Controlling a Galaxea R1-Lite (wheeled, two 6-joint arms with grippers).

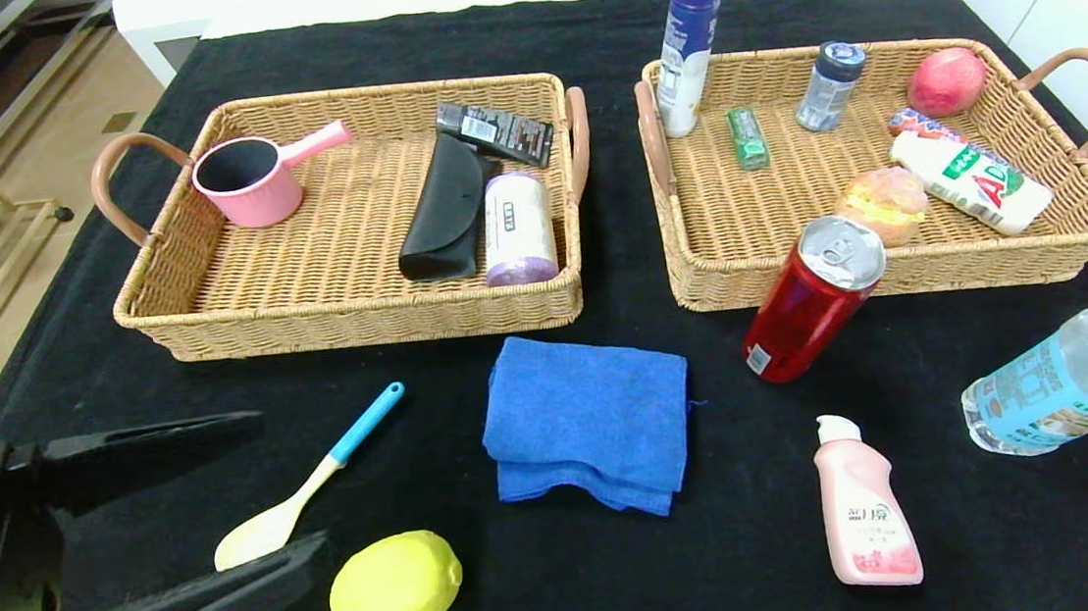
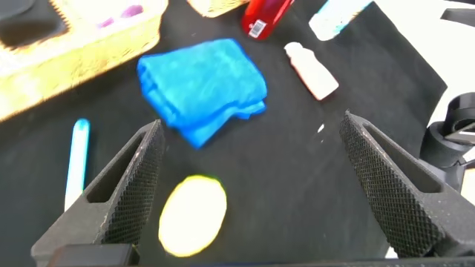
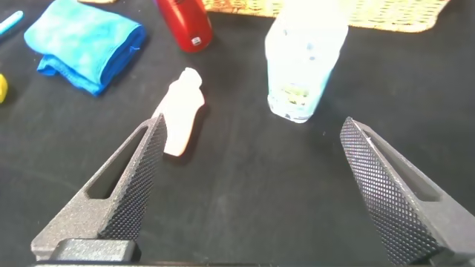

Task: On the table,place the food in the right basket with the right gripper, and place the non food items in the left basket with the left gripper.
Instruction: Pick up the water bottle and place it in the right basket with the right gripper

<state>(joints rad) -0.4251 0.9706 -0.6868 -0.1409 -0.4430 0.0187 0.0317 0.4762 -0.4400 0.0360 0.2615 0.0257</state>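
Note:
On the black table, in front of the left basket and right basket, lie a teal-handled spoon, a folded blue cloth, a pink bottle and a lemon. A red can stands by the right basket's front wall. The water bottle is at the far right. My left gripper hovers open at the near left, its fingers either side of the lemon below it. My right gripper is open and empty, short of the water bottle and pink bottle.
The left basket holds a pink saucepan, a black case, a pale roll and a dark pack. The right basket holds an apple, a tall white bottle, a small jar and other food.

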